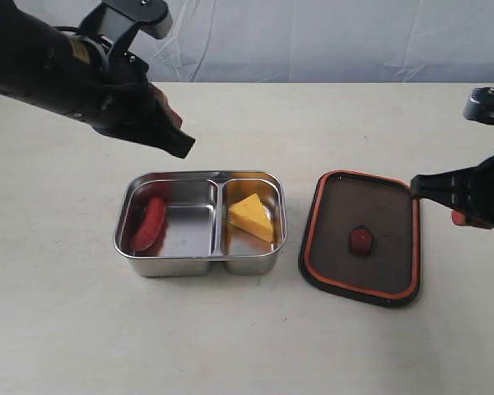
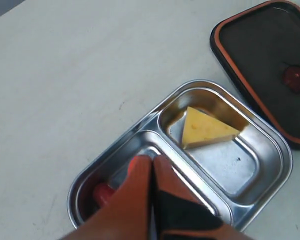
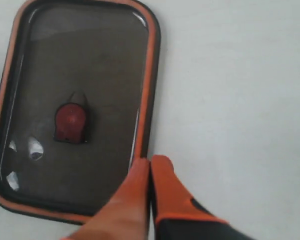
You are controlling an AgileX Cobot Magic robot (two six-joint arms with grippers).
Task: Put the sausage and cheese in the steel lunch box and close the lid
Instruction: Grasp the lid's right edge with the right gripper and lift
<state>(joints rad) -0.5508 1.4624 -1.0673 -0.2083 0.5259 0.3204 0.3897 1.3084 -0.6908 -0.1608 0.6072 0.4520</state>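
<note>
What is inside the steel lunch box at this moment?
In the steel lunch box, the sausage lies in the wider compartment and the cheese in the narrower one. The lid lies off, beside it. In the left wrist view the left gripper hides most of the sausage.

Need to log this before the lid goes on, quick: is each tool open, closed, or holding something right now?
Left tool: closed, holding nothing.
Right tool: closed, holding nothing, close to the lid.
</note>
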